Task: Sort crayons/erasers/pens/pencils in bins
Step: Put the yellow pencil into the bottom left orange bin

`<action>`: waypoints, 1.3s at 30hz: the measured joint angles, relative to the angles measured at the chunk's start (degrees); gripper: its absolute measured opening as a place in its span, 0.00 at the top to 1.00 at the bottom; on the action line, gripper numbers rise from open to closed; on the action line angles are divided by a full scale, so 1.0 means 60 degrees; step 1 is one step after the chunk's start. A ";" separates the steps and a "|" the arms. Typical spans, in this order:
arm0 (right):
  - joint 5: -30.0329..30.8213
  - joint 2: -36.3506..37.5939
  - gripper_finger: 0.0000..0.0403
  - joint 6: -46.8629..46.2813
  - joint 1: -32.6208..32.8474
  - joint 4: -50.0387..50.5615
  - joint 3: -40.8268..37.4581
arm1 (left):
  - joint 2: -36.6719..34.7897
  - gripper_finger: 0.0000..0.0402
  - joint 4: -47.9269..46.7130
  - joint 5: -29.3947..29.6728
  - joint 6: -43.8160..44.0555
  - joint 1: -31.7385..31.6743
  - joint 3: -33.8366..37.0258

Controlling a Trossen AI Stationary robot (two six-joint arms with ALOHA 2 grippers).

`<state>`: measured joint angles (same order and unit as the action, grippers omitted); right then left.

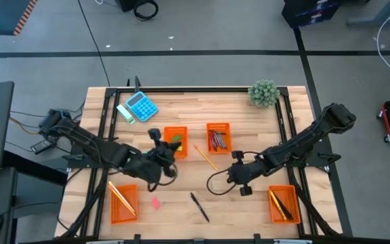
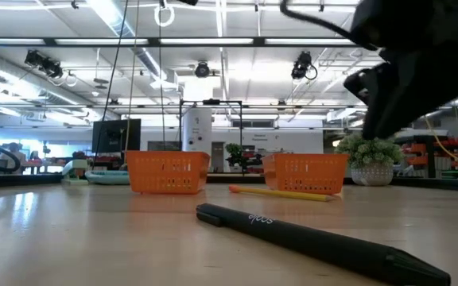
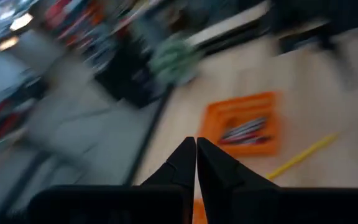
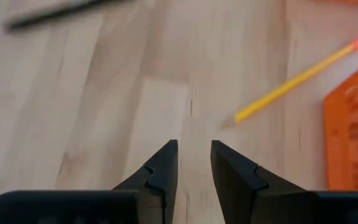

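Note:
My left gripper (image 3: 196, 149) is shut with nothing in it, raised over the near left part of an orange bin (image 1: 175, 141) that holds a green eraser (image 1: 177, 139). My right gripper (image 4: 194, 155) stands open over bare wood, slanting down toward the table's left. Ahead of it lie a yellow pencil (image 4: 297, 79) and, farther off, a black pen (image 4: 55, 14). The pencil (image 1: 206, 157) lies flat beside the bin of crayons (image 1: 218, 137). The pen (image 1: 199, 207) and a pink eraser (image 1: 156, 202) lie near the front edge.
Two more orange bins stand near the front: one at the left (image 1: 123, 202) with yellow pencils, one at the right (image 1: 283, 203) with dark sticks. A blue calculator (image 1: 141, 106) and a small green plant (image 1: 263, 93) sit at the far edge.

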<state>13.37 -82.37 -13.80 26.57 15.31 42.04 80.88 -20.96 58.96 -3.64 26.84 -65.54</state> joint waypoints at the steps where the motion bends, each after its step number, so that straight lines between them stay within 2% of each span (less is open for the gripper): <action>1: 0.0032 -0.0003 0.75 0.0015 -0.0004 -0.0263 0.0000 | -0.0226 0.94 0.1180 -0.0530 -0.0513 0.0005 0.0636; 3: 0.0019 -0.0003 0.75 0.0118 -0.0005 -0.0847 0.0000 | -0.0598 0.94 0.3923 -0.1578 -0.1563 -0.0052 0.1979; 5: -0.0203 -0.0047 0.75 0.0332 0.0026 -0.1456 0.0003 | -0.0853 0.94 0.6424 -0.2174 -0.2352 -0.0150 0.3139; 7: -0.0214 -0.0186 0.75 0.0615 0.0062 -0.2066 0.0004 | -0.1193 0.95 0.7902 -0.2413 -0.2516 -0.0174 0.3877; 9: -0.0230 -0.0460 0.75 0.0946 0.0034 -0.2955 0.0004 | -0.1573 0.95 0.8638 -0.2415 -0.2421 -0.0055 0.4186; 12: -0.0252 -0.1109 0.75 0.1456 -0.0146 -0.4073 0.0063 | -0.1944 0.94 0.8567 -0.2488 -0.1967 0.0279 0.4307; 17: 0.0159 -0.2243 0.75 0.0950 -0.0516 -0.3573 0.0490 | -0.1995 0.95 0.8539 -0.2488 -0.1354 0.0564 0.4303; 22: 0.0798 -0.2488 0.75 -0.0148 -0.0975 -0.1759 0.1522 | -0.1989 0.96 0.8459 -0.2491 -0.0767 0.0575 0.4303; 26: 0.0791 -0.2659 0.75 -0.0066 -0.0953 0.0081 0.2872 | -0.1988 0.94 0.8447 -0.2488 -0.0440 0.0670 0.4303; 31: 0.0795 -0.3680 0.75 -0.0632 -0.0967 0.3654 0.5088 | -0.1984 0.93 0.8512 -0.2488 -0.0319 0.1075 0.4307; 35: -0.0066 -0.4572 0.75 -0.1202 -0.1198 0.5294 0.6128 | -0.1984 0.94 0.8520 -0.2488 -0.0323 0.1315 0.4307; 39: -0.1072 -0.5027 0.75 -0.1129 -0.1526 0.5556 0.6176 | -0.1984 0.96 0.8525 -0.2479 -0.0323 0.1486 0.4307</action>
<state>6.94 -112.54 -20.58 17.41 48.64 79.10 68.97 30.20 44.09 -5.58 35.75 -39.70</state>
